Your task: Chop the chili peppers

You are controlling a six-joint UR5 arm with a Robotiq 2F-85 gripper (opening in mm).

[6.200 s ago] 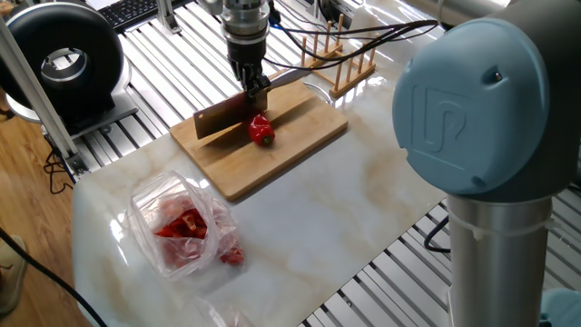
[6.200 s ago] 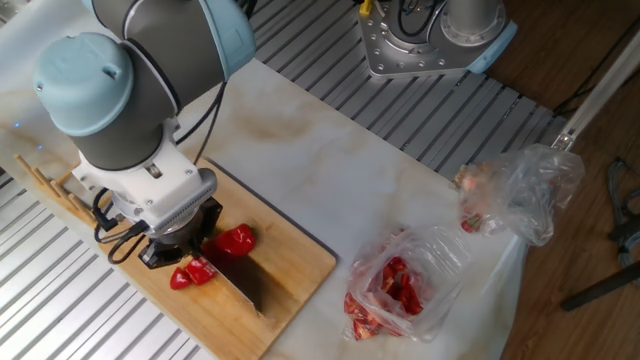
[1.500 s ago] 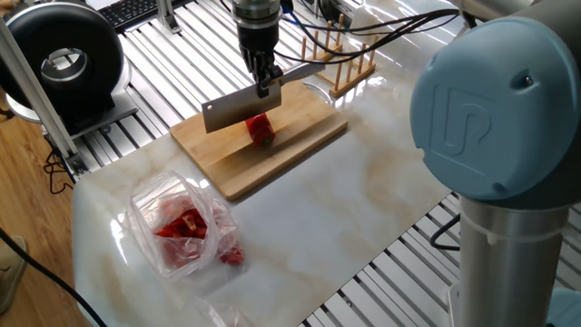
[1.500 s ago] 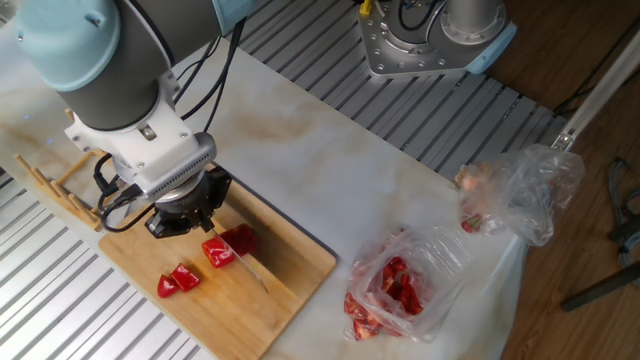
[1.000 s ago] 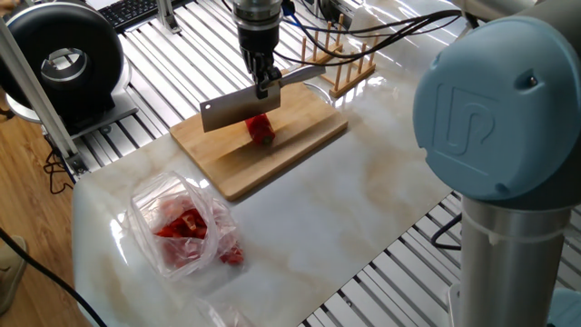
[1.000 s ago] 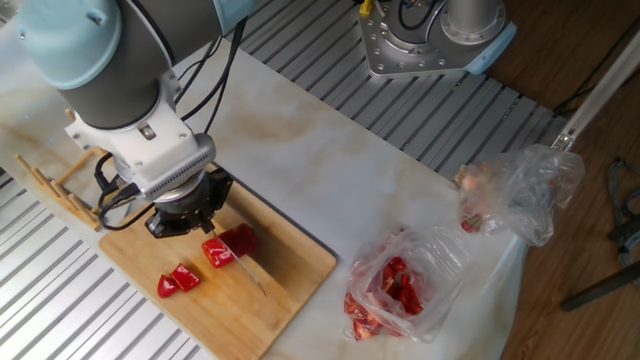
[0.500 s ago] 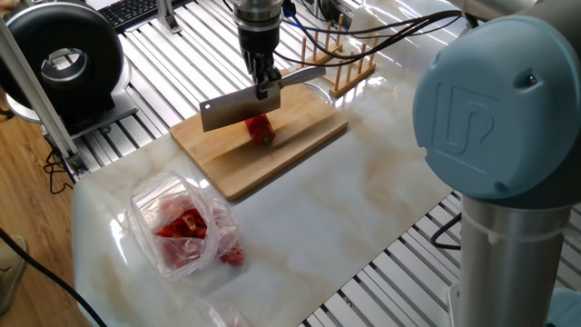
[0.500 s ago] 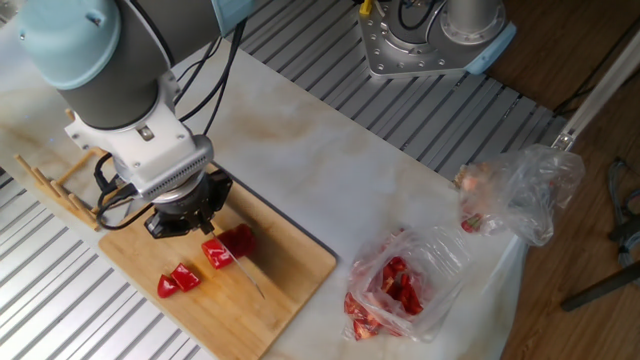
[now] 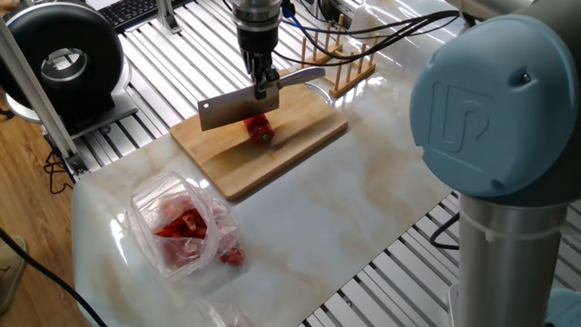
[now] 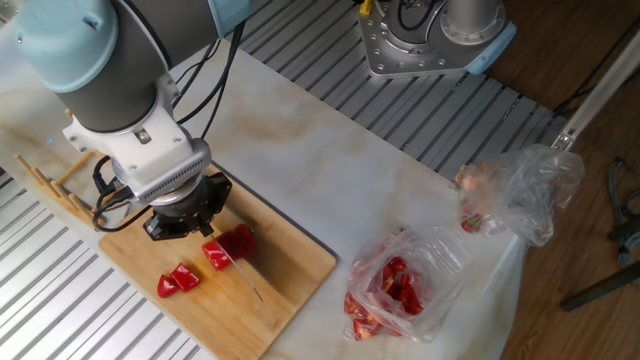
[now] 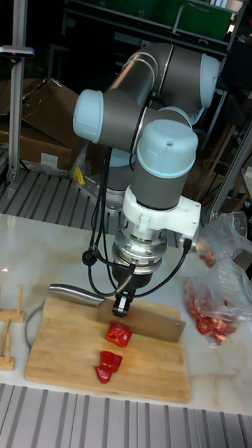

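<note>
A red chili pepper (image 9: 260,130) lies on the wooden cutting board (image 9: 290,150), cut into chunks. The larger part (image 10: 233,244) sits under the blade, and two small pieces (image 10: 177,280) lie apart toward the board's edge. In the tall fixed view the larger chunk (image 11: 119,334) and the small pieces (image 11: 106,365) line up below the knife. My gripper (image 9: 260,80) is shut on the blade of a cleaver (image 9: 230,111), held blade-down just above the chili. The gripper (image 11: 124,299) hangs straight over the board (image 11: 63,350).
A clear plastic bag (image 9: 182,227) with red pieces lies on the marble table in front of the board. A second crumpled bag (image 10: 520,185) rests near the table edge. A wooden rack (image 9: 340,54) stands just behind the board. A black round device (image 9: 64,59) sits beyond the table.
Six seconds ago the cleaver was pressed down through the chili. It has since lifted and shifted over the larger part, leaving cut pieces behind. In the last second it barely moved.
</note>
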